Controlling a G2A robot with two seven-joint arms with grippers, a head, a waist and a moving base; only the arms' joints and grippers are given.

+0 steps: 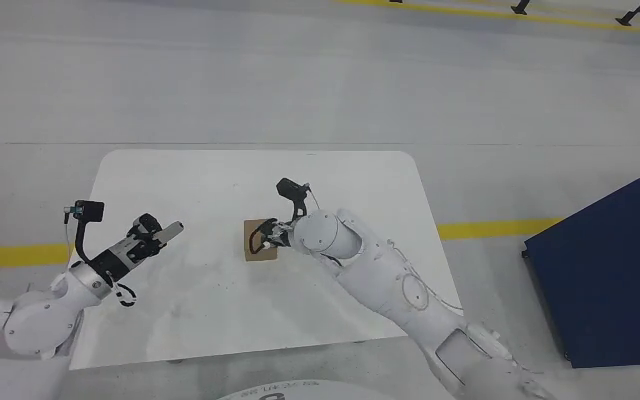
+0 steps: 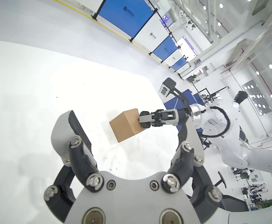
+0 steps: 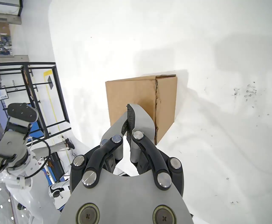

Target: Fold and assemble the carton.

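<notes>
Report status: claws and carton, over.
Left claw open, standing off from carton. Right claw shut, tips against carton's side. Carton in box form on white table.

Factory hall (blue partitions (image 2: 125,16), floor lines (image 1: 490,229))

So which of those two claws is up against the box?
The right gripper, shut, set against one side of the carton; the left gripper hangs open, well apart from it.
</notes>
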